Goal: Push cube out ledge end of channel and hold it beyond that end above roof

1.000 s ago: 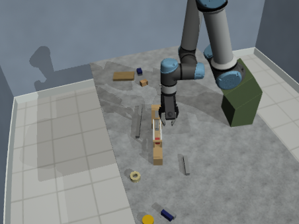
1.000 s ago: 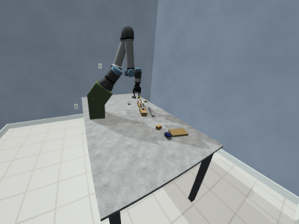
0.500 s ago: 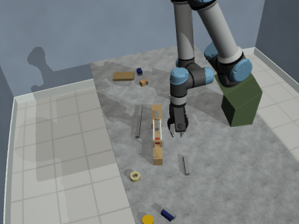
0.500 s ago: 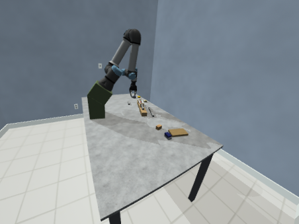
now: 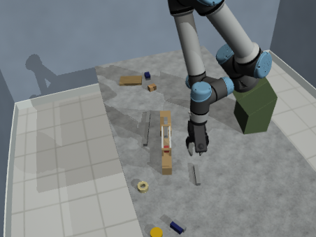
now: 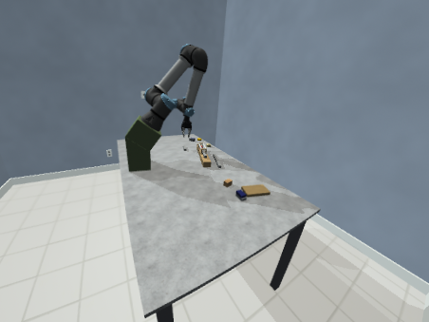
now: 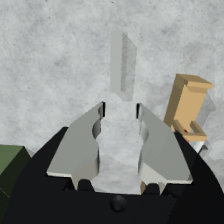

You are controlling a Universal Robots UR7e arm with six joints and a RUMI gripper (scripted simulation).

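Note:
The wooden channel [image 5: 167, 163] [image 6: 206, 161] [image 7: 191, 102] lies on the table, with white strips along its roof. The red cube [image 5: 166, 147] [image 7: 186, 131] shows inside, near the roof's front edge in the top view, partly hidden. A grey piece [image 5: 166, 119] lies in the channel toward its back end. My gripper [image 5: 196, 154] [image 6: 186, 136] [image 7: 120, 103] hangs beside the channel, above the table, its fingers partly apart with nothing between them. A short grey bar [image 5: 196, 175] [image 7: 116, 60] lies flat ahead of the fingertips in the wrist view.
A long grey bar [image 5: 147, 128] [image 6: 216, 161] lies across the channel from my gripper. A wooden board [image 5: 131, 80] [image 6: 255, 190], an orange block [image 5: 152, 87] and a blue block [image 5: 147, 75] lie at the back. A ring [image 5: 141, 185] and yellow disc [image 5: 156, 232] are nearer the front.

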